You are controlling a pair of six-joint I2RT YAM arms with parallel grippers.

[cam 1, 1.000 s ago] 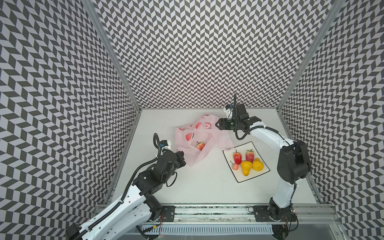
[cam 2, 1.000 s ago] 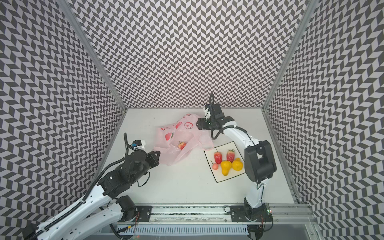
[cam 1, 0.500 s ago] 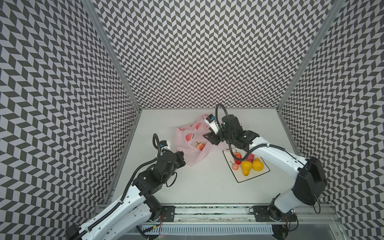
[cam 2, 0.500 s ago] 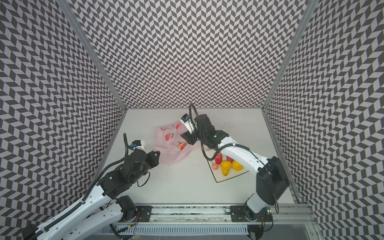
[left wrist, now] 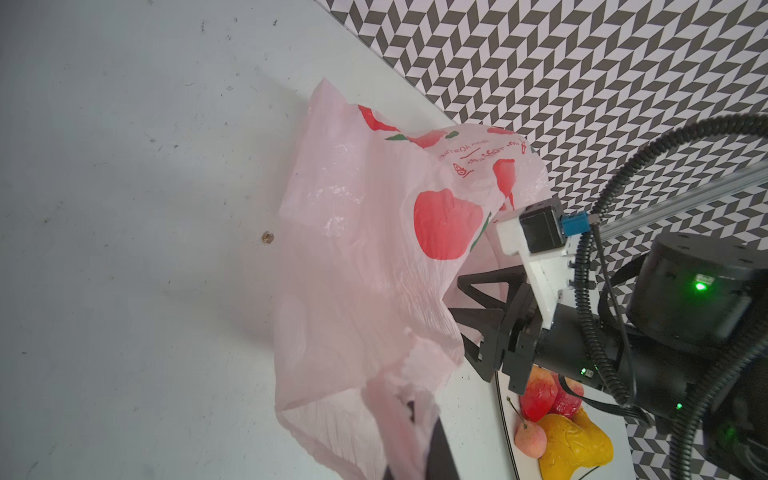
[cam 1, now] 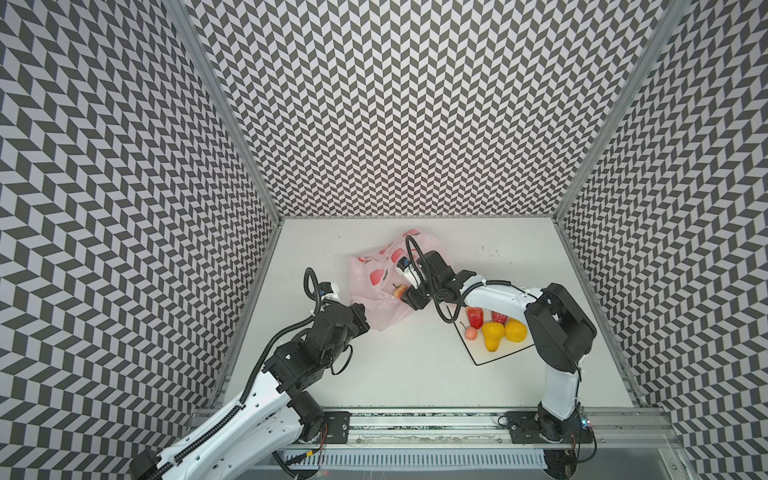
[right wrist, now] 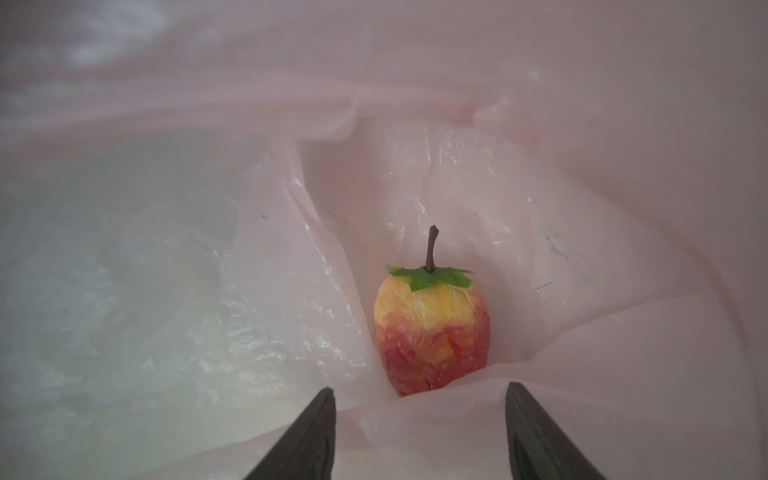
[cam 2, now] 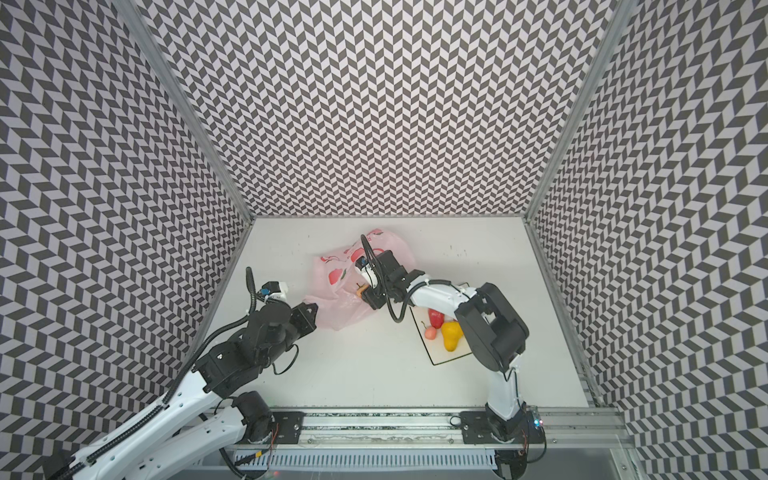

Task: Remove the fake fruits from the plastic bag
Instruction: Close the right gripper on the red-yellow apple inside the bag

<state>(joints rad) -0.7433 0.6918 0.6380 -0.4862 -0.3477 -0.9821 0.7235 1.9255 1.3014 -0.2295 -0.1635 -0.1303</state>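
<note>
Nearest the camera head, a ribbed aluminium rail (cam 1: pixel 415 419) carries two white-and-black arms. Just beyond it, over the scuffed white table (cam 1: pixel 395 374), the left gripper (cam 1: pixel 362 319) is clamped on a bunched corner of the plastic bag (cam 1: pixel 370 299). The left wrist view shows film gathered round one dark finger (left wrist: pixel 434 444), and the other finger is hidden. To the right lies a flat white square sheet (cam 1: pixel 498 358) with a thin black border. It bears five glossy toy fruits: two red strawberries (cam 1: pixel 475 318), two lumpy yellow pears (cam 1: pixel 492 336) and one small pink cherry (cam 1: pixel 471 333) on a wiry stem. The right forearm covers the sheet's far corner and part of one strawberry, and in a top view the elbow hides one pear and one strawberry altogether. Farther back the bag slumps on the table, thin, crinkly and translucent pale pink, printed with red fruit and green leaves. The right gripper (right wrist: pixel 419 399) reaches into its mouth with its two pointed black tips well apart and nothing between them. Just ahead of them, apart from both, the third strawberry (right wrist: pixel 432 336) nests in the film. It is wrinkled, red below and yellow above, with a green cap and brown stem, and a fold hides its lower end. Chevron-patterned walls (cam 1: pixel 415 104) close three sides.
</note>
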